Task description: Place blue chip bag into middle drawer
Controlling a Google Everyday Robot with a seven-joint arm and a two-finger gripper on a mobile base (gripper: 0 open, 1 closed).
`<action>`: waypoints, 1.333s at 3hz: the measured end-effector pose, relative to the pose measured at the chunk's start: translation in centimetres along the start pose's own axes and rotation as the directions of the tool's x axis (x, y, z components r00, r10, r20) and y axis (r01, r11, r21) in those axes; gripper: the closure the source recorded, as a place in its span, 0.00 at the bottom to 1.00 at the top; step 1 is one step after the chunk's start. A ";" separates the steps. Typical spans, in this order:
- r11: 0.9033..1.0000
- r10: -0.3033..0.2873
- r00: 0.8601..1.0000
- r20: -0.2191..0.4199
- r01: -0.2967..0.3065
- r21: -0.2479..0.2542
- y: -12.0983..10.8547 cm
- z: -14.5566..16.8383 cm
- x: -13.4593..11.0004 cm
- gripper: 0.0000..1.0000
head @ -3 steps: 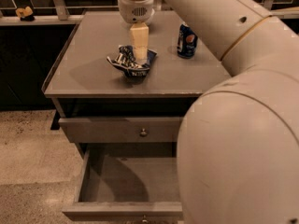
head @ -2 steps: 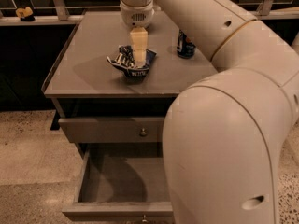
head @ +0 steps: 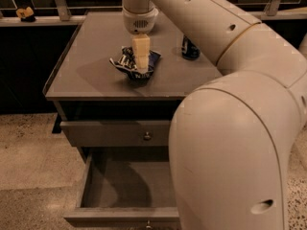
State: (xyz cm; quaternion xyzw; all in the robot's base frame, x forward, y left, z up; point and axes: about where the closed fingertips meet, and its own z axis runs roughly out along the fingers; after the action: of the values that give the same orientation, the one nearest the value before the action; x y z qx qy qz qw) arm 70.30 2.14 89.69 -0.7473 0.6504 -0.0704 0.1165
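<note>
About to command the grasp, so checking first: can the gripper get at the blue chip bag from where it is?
Probably yes. The gripper is right over the chip bag on the cabinet top, not yet touching it, with nothing between them; the soda can stands well apart.

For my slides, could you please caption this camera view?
Gripper at the blue chip bag on the cabinet top; middle drawer open below.
</note>
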 end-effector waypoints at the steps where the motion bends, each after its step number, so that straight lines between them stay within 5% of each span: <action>1: 0.999 -0.015 1.000 0.013 0.015 -0.039 1.2 2.2 -0.3 0.00; 2: 0.994 -0.026 0.999 0.030 0.029 -0.109 3.5 5.4 -0.5 0.00; 3: 0.994 -0.026 0.999 0.030 0.029 -0.109 3.5 5.4 -0.5 0.00; 4: 0.994 -0.026 0.999 0.030 0.029 -0.109 3.5 5.4 -0.5 0.18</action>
State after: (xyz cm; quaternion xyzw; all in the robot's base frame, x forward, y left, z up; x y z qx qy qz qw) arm 68.22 2.66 83.61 -0.7623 0.6413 -0.0256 0.0835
